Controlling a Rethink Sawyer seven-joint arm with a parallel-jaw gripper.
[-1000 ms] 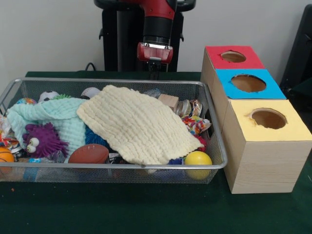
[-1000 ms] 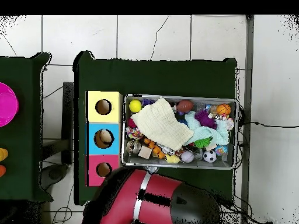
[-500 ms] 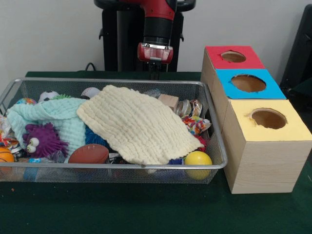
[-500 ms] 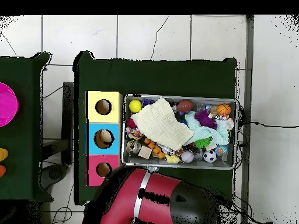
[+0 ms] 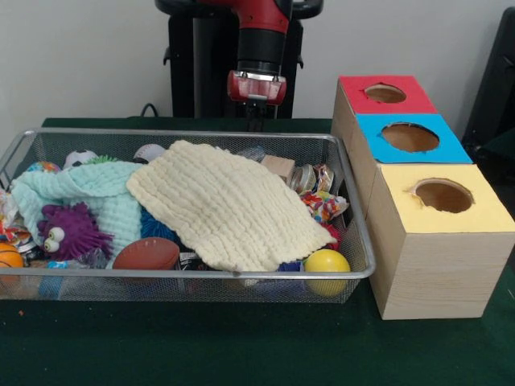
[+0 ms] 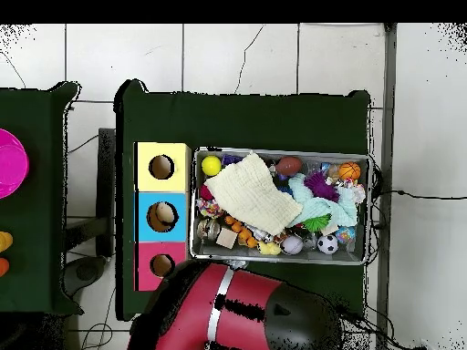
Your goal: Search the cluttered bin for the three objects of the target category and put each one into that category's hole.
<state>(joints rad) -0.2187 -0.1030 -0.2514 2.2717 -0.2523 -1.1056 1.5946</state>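
Hovering behind the bin's (image 5: 358, 233) far rim, end effector (image 5: 254, 122) grip state unreadable, probably empty. Cream cloth (image 5: 229, 205) hides likely targets; a blind grab could snag it. Holes (image 5: 442, 195) sit right.

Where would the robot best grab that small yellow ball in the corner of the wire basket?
Judging by its pose, from straight above, pinching the round yellow ball across its middle. It sits uncovered against the wire mesh basket's corner, just past the pale yellow cloth's edge, so only its top is open to reach.
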